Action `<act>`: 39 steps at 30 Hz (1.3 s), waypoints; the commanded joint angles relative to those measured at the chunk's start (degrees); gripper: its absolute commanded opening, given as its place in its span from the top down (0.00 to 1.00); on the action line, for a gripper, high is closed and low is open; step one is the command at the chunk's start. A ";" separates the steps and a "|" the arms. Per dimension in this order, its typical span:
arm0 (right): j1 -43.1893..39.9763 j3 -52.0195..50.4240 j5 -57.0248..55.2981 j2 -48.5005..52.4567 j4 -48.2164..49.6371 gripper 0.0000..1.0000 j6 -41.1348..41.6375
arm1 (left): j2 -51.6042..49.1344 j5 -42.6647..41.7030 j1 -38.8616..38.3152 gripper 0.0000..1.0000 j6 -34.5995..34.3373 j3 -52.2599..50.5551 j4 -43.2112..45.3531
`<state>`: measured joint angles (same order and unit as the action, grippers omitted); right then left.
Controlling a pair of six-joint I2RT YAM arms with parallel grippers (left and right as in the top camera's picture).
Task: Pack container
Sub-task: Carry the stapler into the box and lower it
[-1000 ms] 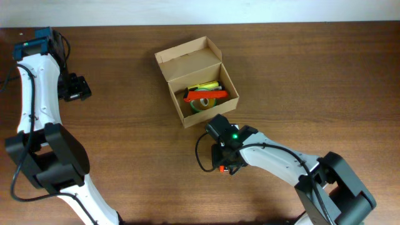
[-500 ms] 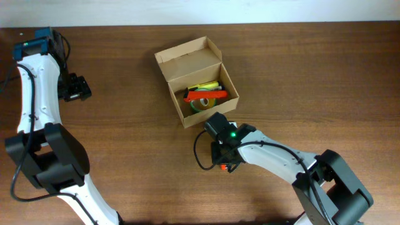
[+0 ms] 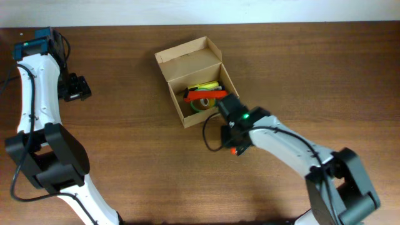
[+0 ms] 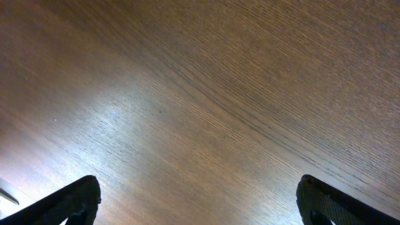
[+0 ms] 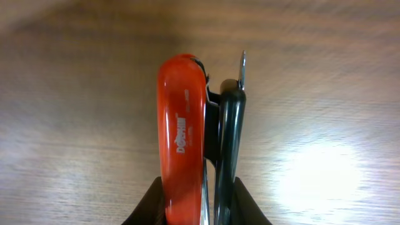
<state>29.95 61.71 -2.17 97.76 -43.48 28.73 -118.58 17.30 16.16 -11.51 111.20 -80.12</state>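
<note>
The container [image 3: 182,62] is a small brown cardboard box with its hinged lid open, at the table's back middle. Inside lie a green tape roll [image 3: 201,104], a red-orange item [image 3: 206,95] and a yellow pen. My right gripper [image 3: 235,147] is just right of the box's front corner, shut on an orange and black stapler [image 5: 187,144]; an orange tip of the stapler shows under the gripper in the overhead view. My left gripper [image 3: 76,89] is far left, open and empty, its fingertips [image 4: 78,199] wide apart over bare wood.
The wooden table's [image 3: 125,169] back edge runs along the top of the overhead view. The left arm's base and links stand along the left side.
My right gripper has lifted and carried the stapler up and to the right, closer to the box's front right corner. The left arm has not moved.
</note>
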 commanded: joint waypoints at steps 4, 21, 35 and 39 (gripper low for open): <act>-5.44 8.52 -1.31 -4.20 -2.56 0.96 -12.22 | 0.33 -0.22 0.13 0.00 0.90 -0.57 0.00; -12.59 37.59 -1.31 -3.13 -4.96 0.97 -38.69 | 0.33 -0.22 0.13 0.00 0.90 -0.57 0.00; -5.75 40.65 -1.55 7.43 -5.01 0.95 -64.06 | 0.33 -0.22 0.13 0.00 0.90 -0.57 0.00; -1.70 40.63 -1.55 10.62 -4.72 0.89 -74.66 | 0.33 -0.22 0.13 0.00 0.90 -0.57 0.00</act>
<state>25.56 100.20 -3.22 107.26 -48.51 -35.38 -118.58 17.30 16.16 -11.51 111.20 -80.12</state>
